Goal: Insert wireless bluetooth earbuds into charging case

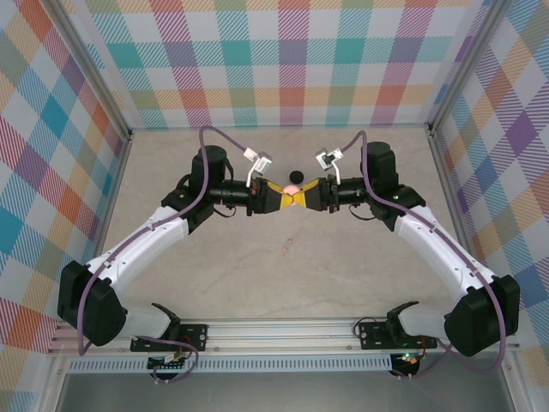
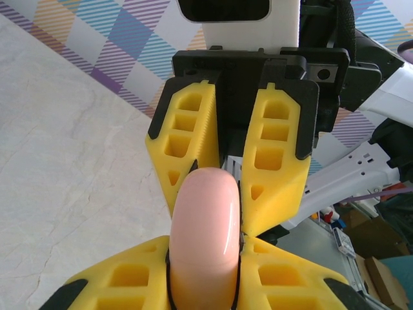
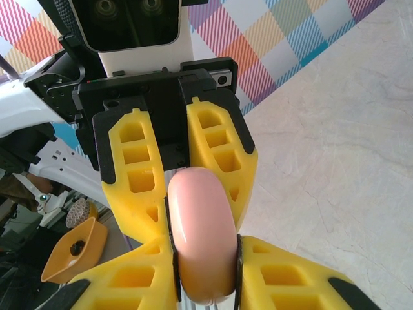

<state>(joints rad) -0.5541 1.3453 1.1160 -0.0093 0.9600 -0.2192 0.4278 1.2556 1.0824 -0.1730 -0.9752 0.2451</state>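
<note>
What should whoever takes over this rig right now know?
Left tool: shut on the charging case.
Right tool: shut on the same case from the opposite side.
The case is held between both tools at mid-table and looks closed. A small black piece lies on the table behind it, possibly an earbud; too small to tell.
Done: case gripped.
Remaining: open the case, insert the earbuds.

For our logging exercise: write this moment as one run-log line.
small round salmon-pink charging case: held between both hands | left hand: shut on case | right hand: shut on case
</note>
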